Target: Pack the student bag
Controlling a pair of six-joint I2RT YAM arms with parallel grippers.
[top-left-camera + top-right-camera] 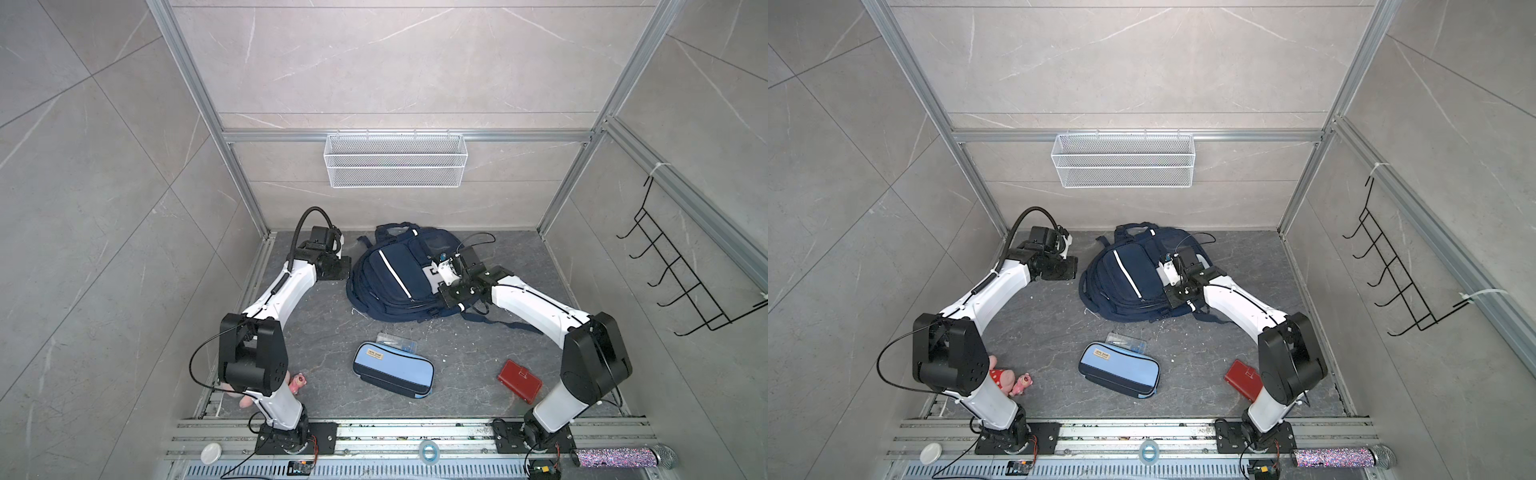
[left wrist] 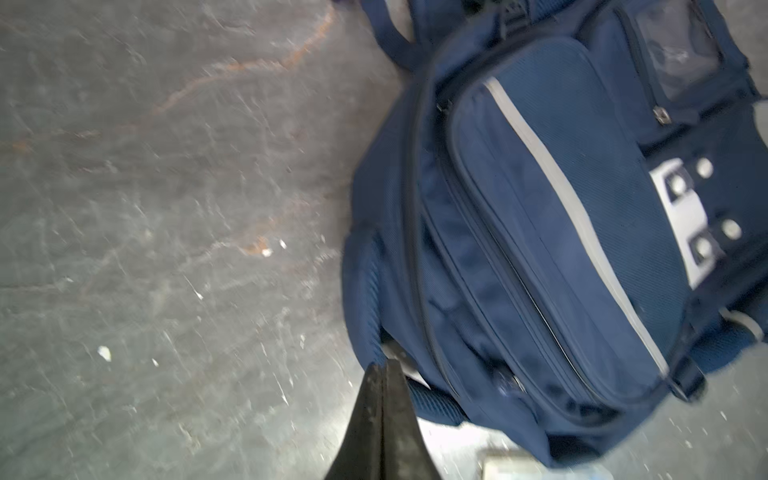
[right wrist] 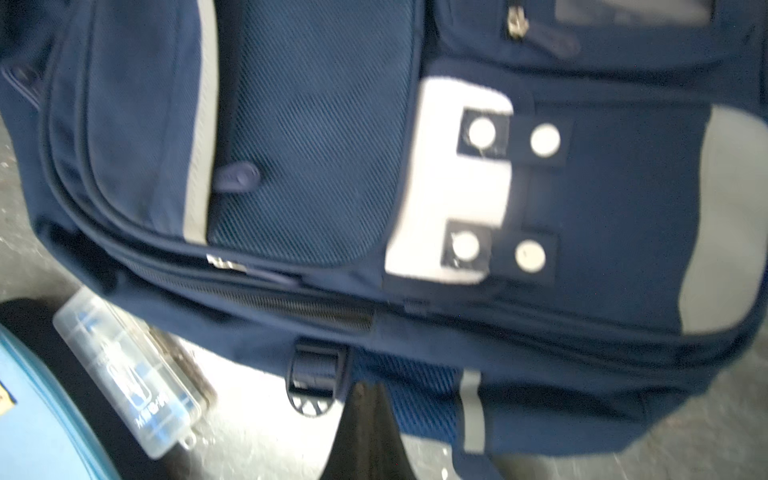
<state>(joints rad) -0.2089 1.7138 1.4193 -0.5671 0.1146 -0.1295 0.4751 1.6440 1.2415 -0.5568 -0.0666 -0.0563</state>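
The student bag (image 1: 399,278) (image 1: 1129,276), a navy backpack with white stripes, lies flat at the back of the grey table in both top views. My left gripper (image 1: 338,270) hovers just off its left side. In the left wrist view the left gripper (image 2: 384,368) is shut, its tips at the bag (image 2: 540,249) edge with nothing seen between them. My right gripper (image 1: 451,293) hangs over the bag's right part. In the right wrist view the right gripper (image 3: 368,388) is shut, in front of the blue mesh on the bag (image 3: 316,137)'s near side, beside a black buckle (image 3: 316,382).
A light-blue pencil case (image 1: 392,370) and a clear plastic box (image 1: 397,340) lie in front of the bag. A red wallet (image 1: 519,380) lies near the right arm, a pink plush toy (image 1: 297,382) by the left base. A white wire basket (image 1: 395,160) hangs on the back wall.
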